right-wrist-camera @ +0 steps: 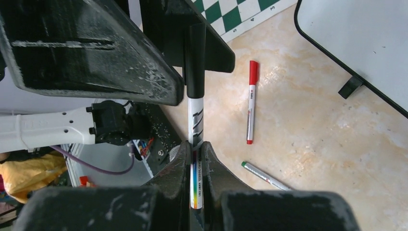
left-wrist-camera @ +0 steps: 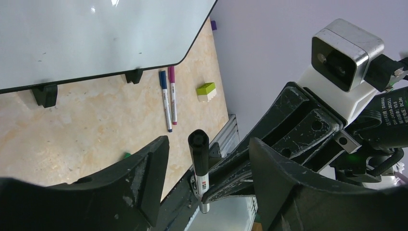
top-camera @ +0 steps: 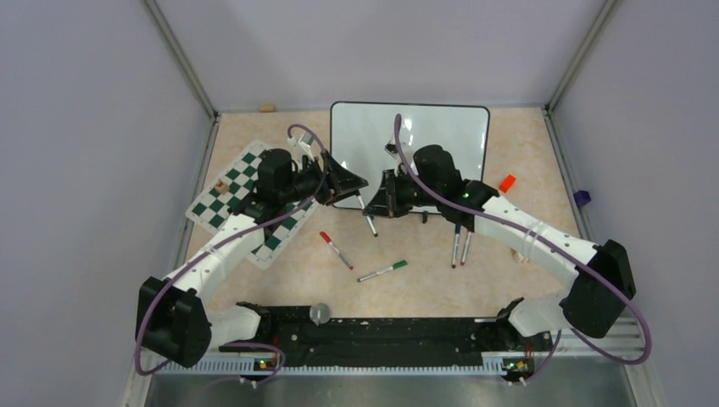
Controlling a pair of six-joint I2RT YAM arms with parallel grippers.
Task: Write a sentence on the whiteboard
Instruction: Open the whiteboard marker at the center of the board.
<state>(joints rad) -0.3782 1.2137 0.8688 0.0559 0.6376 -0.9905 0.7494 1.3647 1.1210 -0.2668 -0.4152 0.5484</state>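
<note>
We've got our right gripper (right-wrist-camera: pixel 195 150) clamped on the black marker (right-wrist-camera: pixel 196 118), its cap (left-wrist-camera: pixel 198 144) sitting between the open jaws of our left gripper (left-wrist-camera: pixel 208 147), probably for uncapping.

Chess mat (top-camera: pixel 222 197) left of whiteboard (top-camera: pixel 449 127)

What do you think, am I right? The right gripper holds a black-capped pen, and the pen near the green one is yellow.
Not quite. The pen near the green pen is a red pen, not yellow, as the right wrist view shows. The right gripper does hold the black-capped pen.
</note>
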